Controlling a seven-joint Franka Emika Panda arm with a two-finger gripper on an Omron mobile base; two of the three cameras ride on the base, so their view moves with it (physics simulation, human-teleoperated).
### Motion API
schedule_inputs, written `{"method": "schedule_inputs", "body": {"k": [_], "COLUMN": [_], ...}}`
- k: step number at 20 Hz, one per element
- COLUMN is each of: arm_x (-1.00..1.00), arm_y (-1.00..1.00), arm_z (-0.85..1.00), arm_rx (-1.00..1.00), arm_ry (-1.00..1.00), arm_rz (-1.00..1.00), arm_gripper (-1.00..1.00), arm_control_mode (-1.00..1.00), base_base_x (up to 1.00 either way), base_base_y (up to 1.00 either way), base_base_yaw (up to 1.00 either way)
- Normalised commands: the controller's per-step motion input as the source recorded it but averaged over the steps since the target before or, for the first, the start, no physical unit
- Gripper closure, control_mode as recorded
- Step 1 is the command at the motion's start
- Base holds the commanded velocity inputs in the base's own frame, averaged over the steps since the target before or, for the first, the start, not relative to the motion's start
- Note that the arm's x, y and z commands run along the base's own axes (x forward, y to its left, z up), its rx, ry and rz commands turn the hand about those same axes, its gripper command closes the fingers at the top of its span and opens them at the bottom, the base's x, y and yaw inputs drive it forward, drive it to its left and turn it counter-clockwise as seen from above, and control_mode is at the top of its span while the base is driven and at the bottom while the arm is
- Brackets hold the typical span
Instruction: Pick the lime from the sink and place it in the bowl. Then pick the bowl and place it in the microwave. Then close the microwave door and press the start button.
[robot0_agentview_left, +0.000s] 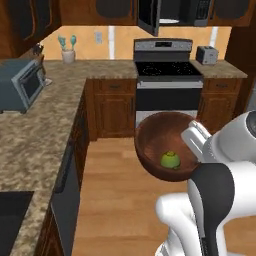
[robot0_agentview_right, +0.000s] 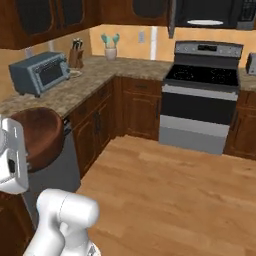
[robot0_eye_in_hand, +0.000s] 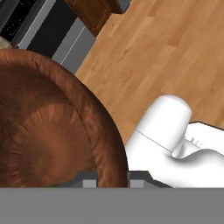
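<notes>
The gripper (robot0_eye_in_hand: 107, 181) has its jaws closed on the rim of the bowl (robot0_agentview_left: 167, 145), holding it tilted in the air above the wooden floor (robot0_agentview_right: 170, 195), well short of the stove (robot0_agentview_left: 168, 80). One lime (robot0_agentview_left: 170, 159) lies inside the bowl, low against its wall. The microwave (robot0_agentview_left: 172, 14) hangs above the stove with the microwave door (robot0_agentview_left: 148, 17) swung open. On the bench (robot0_agentview_left: 45, 130) stand one toaster oven (robot0_agentview_left: 21, 85), one toaster (robot0_agentview_left: 206, 55) and a knife block (robot0_agentview_left: 68, 55). No writing can be read.
</notes>
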Motion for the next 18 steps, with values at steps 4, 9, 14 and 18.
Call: {"method": "schedule_inputs", "body": {"k": [4,9,14,18], "arm_x": [0.0,0.0,0.0,0.0], "arm_y": [0.0,0.0,0.0,0.0], "arm_z": [0.0,0.0,0.0,0.0], "arm_rx": [0.0,0.0,0.0,0.0], "arm_ry": [0.0,0.0,0.0,0.0], "arm_rz": [0.0,0.0,0.0,0.0], "arm_gripper": [1.0,1.0,1.0,1.0], "arm_control_mode": [1.0,1.0,1.0,1.0], "base_base_x": [0.69,0.98,1.0,1.0], "base_base_y": [-0.97,-0.75,-0.3,-0.08], "base_base_yaw": [-0.62,-0.53,-0.22,-0.01]}}
